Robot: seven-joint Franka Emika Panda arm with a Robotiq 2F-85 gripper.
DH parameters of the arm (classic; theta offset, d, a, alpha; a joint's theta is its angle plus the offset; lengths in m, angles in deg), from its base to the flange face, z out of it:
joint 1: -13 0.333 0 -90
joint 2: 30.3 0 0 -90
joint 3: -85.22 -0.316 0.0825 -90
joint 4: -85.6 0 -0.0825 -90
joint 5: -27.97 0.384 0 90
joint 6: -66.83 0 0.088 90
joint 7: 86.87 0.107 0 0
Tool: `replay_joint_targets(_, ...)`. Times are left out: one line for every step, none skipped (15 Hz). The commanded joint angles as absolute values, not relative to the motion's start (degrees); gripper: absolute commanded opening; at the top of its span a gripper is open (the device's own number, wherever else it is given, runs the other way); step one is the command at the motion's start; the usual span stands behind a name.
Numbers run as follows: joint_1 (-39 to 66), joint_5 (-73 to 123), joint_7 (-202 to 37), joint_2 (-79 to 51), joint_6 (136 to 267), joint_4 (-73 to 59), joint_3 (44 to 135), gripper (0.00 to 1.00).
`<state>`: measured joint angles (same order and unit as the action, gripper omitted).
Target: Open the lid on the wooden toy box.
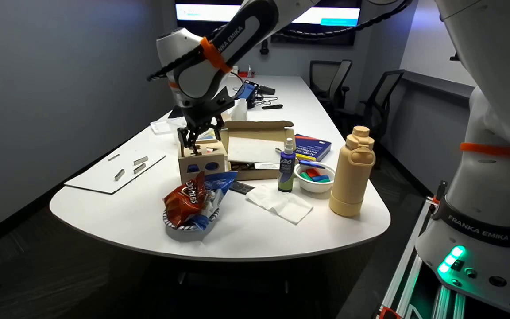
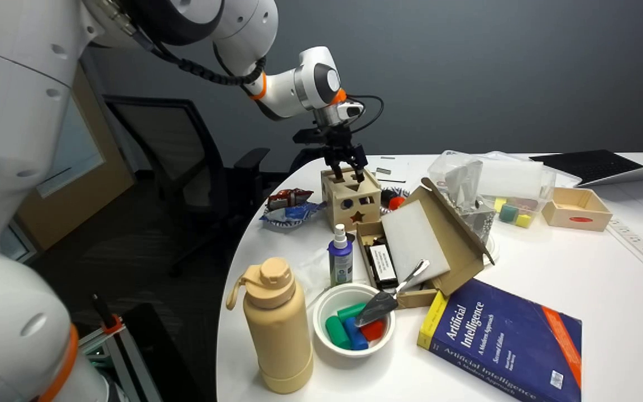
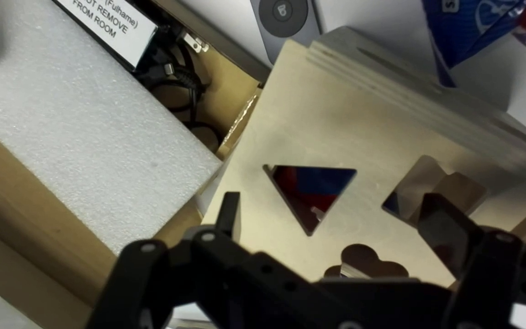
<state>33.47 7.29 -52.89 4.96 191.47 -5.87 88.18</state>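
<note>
The wooden toy box (image 1: 202,175) is a light-wood cube with shape holes; it also shows in an exterior view (image 2: 344,219) beside the cardboard box. Its lid (image 3: 318,132) is a thin pale panel with triangular, square and clover holes, filling the middle of the wrist view. A dark gap shows beside the lid at one edge. My gripper (image 3: 338,219) is open, pointing down over the lid, and shows in both exterior views (image 1: 206,141) (image 2: 349,177). One finger overlaps the square hole; I cannot tell whether it reaches inside. The other finger is near the lid's edge.
A cardboard box with white foam (image 3: 85,119) stands close beside the toy box. A chip-bag bowl (image 1: 188,206), spray bottle (image 1: 287,170), white bowl (image 2: 324,335), tan bottle (image 2: 279,329) and blue book (image 2: 511,335) stand around. A grey remote (image 3: 263,32) lies near.
</note>
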Motion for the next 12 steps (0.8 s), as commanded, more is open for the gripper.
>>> replay_joint_targets(34.32,6.17,-51.41,5.97,190.19,-4.11,88.84,1.0)
replay_joint_targets(34.35,6.09,-51.28,6.02,190.35,-4.13,88.93,1.0)
replay_joint_targets(34.31,6.03,-51.1,6.21,190.66,-4.07,89.03,1.0)
replay_joint_targets(34.15,6.22,-50.97,6.49,190.52,-3.8,89.06,1.0)
replay_joint_targets(33.97,6.37,-50.76,6.81,190.4,-3.53,89.18,1.0)
replay_joint_targets(33.97,6.27,-50.54,7.0,190.28,-3.42,89.38,1.0)
replay_joint_targets(33.94,6.28,-50.42,7.18,190.11,-3.32,89.53,1.0)
replay_joint_targets(33.9,6.36,-50.39,7.2,190.0,-3.26,89.55,1.0)
replay_joint_targets(33.91,6.32,-50.31,7.22,189.98,-3.24,89.63,1.0)
replay_joint_targets(33.97,6.22,-50.14,7.18,189.99,-3.27,89.75,1.0)
replay_joint_targets(34.0,6.11,-49.94,7.08,190.1,-3.35,89.87,1.0)
replay_joint_targets(34.01,6.09,-49.79,7.01,190.04,-3.37,89.93,1.0)
